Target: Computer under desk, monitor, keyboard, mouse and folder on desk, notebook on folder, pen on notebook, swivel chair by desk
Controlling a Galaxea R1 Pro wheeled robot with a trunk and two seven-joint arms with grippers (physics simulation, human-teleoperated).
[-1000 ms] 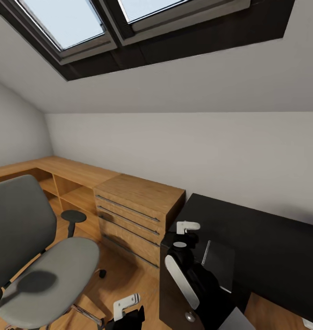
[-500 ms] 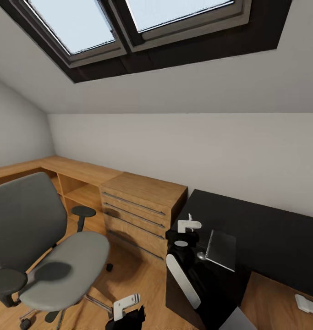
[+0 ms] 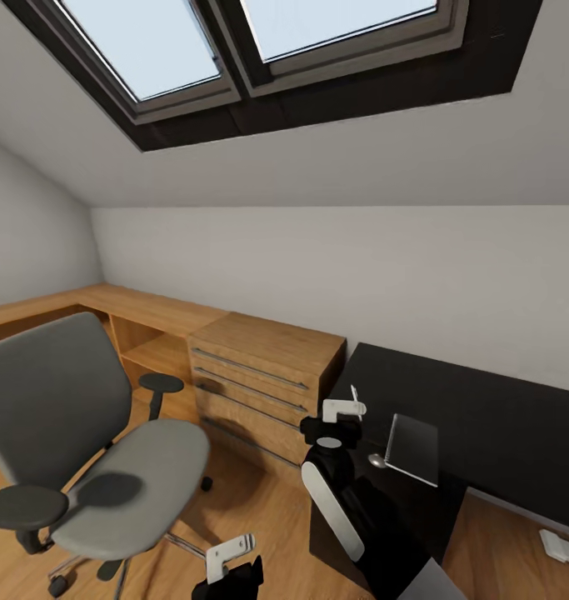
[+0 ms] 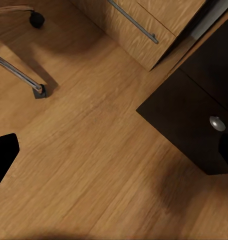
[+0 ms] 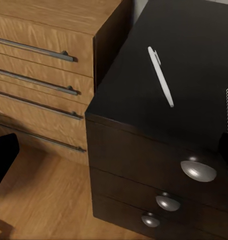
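Pen [image 5: 161, 76] and notebook [image 3: 413, 448] lie near the desk's [image 3: 501, 425] left edge. Chair [image 3: 92, 450] left, bare floor [image 4: 93, 150] between. Right gripper [image 3: 343, 410] over desk edge, left gripper [image 3: 228, 557] low; openings can't be told.

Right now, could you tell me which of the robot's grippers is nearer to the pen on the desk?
The right. The right gripper hovers over the desk's near corner, right by the pen. The left gripper hangs low over the floor, beside the swivel chair.

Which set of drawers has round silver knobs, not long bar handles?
The black drawer unit under the desk; the light-wood drawer chest beside it has bar handles.
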